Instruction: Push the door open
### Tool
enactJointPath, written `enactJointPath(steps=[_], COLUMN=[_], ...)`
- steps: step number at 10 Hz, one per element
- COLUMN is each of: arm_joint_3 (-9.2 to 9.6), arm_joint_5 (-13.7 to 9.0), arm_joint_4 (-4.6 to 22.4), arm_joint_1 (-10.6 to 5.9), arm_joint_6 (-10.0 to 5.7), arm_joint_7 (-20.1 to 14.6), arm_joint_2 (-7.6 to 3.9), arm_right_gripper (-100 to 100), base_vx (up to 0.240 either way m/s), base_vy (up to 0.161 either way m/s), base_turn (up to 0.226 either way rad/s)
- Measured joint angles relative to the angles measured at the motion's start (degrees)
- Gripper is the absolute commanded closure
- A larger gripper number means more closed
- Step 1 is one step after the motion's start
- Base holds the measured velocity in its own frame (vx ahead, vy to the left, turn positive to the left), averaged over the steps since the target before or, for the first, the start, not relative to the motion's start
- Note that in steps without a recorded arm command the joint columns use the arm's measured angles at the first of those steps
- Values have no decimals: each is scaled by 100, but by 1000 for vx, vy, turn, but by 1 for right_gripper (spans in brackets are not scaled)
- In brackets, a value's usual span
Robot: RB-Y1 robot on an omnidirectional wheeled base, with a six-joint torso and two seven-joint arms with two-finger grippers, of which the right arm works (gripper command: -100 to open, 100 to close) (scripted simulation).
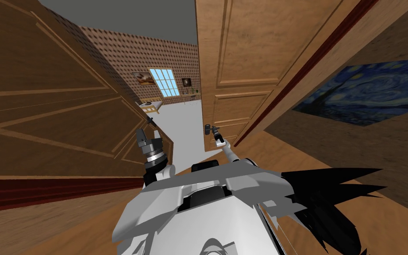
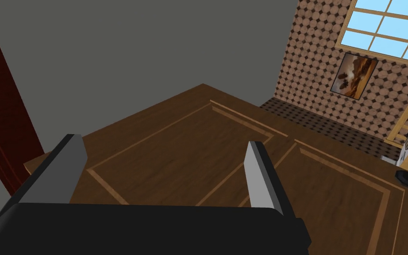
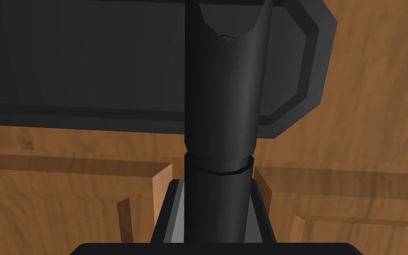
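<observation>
Two door leaves frame the gap ahead: the lighter door (image 1: 243, 57) on my right, partly open at arm's reach, and the darker door (image 1: 44, 102) swung back on my left. Now the right pincer (image 1: 217, 136) is clamped on the lighter door's black handle (image 3: 221, 110), so a push off the hinge arc could twist the grip and let the lever slip out. Meanwhile the left pincer (image 2: 163, 144), fingers apart, hovers close to the darker door and could scrape its panel.
</observation>
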Motion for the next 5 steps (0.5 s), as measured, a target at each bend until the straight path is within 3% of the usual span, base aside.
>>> enactJointPath(steps=[3,5], arm_joint_3=[-203,-369], arm_joint_5=[-44,-64], arm_joint_4=[-31,-64], arm_joint_1=[33,76], arm_joint_6=[-3,-2], arm_joint_7=[19,77], arm_joint_2=[-70,-52], arm_right_gripper=[100,100], base_vx=[161,176], base_vy=[134,153], base_turn=[-83,-106])
